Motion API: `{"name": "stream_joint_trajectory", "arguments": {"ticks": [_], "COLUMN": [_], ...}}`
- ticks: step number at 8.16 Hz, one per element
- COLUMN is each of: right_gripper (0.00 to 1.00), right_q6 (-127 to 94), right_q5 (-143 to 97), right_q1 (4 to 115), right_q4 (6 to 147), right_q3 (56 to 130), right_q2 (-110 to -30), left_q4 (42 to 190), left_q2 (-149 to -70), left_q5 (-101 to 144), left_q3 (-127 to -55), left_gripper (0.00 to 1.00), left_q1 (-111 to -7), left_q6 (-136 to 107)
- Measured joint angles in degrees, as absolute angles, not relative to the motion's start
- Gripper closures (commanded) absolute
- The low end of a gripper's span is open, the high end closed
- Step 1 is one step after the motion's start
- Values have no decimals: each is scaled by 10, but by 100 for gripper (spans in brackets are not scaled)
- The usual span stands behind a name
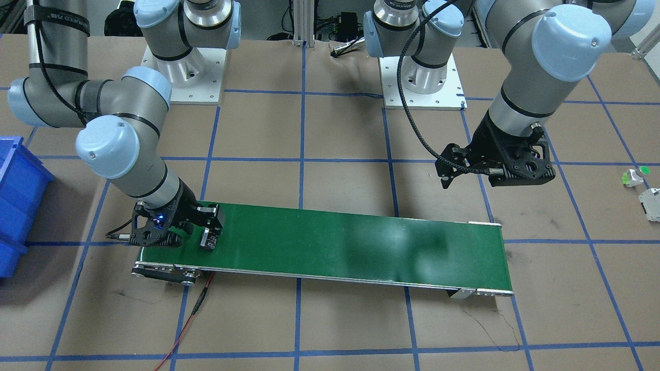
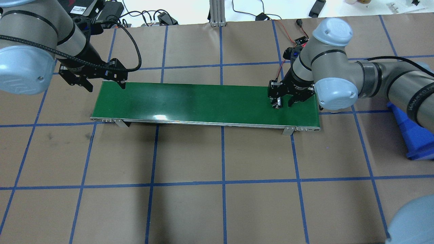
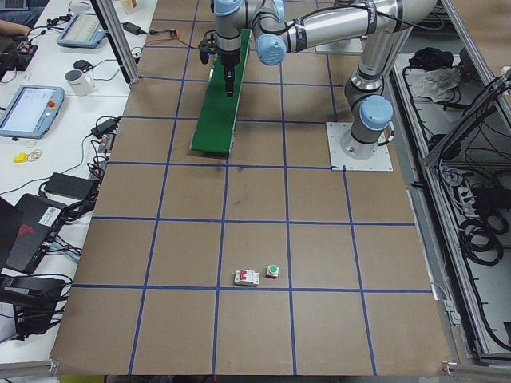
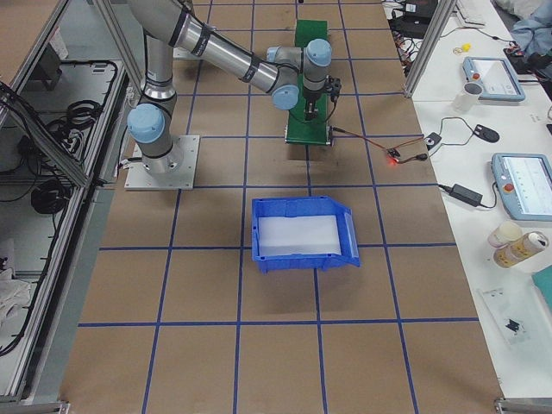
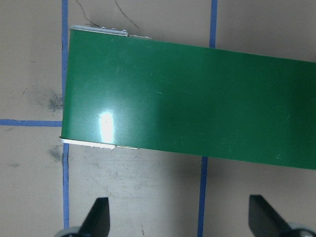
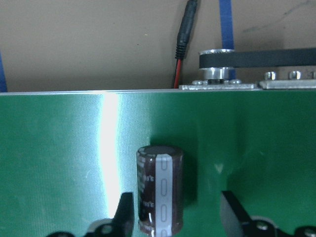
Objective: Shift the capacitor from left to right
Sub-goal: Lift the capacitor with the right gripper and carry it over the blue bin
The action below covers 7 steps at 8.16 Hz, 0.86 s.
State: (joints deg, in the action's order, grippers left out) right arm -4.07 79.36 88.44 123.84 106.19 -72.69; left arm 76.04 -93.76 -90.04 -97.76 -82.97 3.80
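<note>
Capacitor [image 6: 159,190]: lies on its side on the green belt [image 2: 203,101], near the end on the robot's right.
Handling: probably light and rigid; the smooth round sleeve looks slippery, and it may roll if nudged.
Hold: best pinched across the middle of its side, pads on opposite faces.
Right hand [image 2: 283,102]: low over the belt, fingers [image 6: 126,212] parted wider than the capacitor; one is just beside it, the other apart; nothing gripped.
Left hand [image 5: 180,219]: spread wide and empty, by the belt's opposite end.
Surroundings: the belt lies on the tabletop [image 2: 220,156]; a blue bin [image 4: 348,231] sits beyond its right end.
</note>
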Motion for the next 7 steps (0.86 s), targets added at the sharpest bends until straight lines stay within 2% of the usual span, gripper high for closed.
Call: {"name": "stream_joint_trajectory", "arguments": {"ticks": [2, 3, 7], "right_gripper": [91, 96, 97], "right_q6": [5, 17, 89], "right_q5": [833, 847, 926], "right_q1": [883, 882, 860], "right_q4": [1237, 1236, 1195], "right_q3": [1055, 1053, 995], "right_q2": [-728, -730, -739], "left_q4": [761, 762, 764], "left_q2": [-937, -937, -934], "left_q5": [-900, -900, -900], "left_q3": [-977, -977, -977], "left_gripper": [0, 0, 0], "left_q1": [-830, -830, -830], "left_q6": [38, 38, 38]}}
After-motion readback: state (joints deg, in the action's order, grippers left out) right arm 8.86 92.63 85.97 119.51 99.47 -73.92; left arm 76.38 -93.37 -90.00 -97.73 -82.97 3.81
